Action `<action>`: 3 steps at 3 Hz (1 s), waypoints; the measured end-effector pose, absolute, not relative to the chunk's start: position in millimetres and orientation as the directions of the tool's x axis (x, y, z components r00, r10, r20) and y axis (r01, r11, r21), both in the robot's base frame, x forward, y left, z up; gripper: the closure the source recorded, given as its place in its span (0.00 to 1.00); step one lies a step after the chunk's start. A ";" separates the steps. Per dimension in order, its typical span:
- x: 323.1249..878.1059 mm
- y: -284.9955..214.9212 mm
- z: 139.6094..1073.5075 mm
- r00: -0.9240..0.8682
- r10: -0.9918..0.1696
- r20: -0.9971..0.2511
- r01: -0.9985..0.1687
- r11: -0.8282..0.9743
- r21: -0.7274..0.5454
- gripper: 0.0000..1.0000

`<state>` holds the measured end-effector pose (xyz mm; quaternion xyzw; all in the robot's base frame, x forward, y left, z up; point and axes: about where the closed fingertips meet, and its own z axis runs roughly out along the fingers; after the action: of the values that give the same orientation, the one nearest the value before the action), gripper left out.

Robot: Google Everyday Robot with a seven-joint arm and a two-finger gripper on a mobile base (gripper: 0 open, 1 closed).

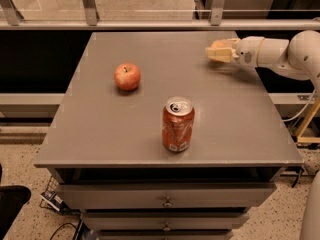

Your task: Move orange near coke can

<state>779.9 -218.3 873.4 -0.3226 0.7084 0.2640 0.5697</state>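
Far R, end effector clamped on orange; coke can label unreadable.

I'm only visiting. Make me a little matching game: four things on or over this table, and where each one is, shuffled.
Things:
1 apple
2 can
3 orange
4 gripper

Places:
A upright, front middle of the table
B held in the gripper
C far right, just above the table
D left side, lying alone

Pairs: 1-D, 2-A, 3-B, 4-C.
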 end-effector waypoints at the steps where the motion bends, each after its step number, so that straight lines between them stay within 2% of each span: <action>1: 762.0 -212.6 906.5 -0.126 -0.188 -0.974 -0.773 0.634 -0.022 1.00; 3: 703.3 -209.2 960.9 -0.078 -0.182 -0.980 -0.785 0.617 -0.052 1.00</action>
<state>703.3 -209.2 960.9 -0.3521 0.6869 0.2596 0.5803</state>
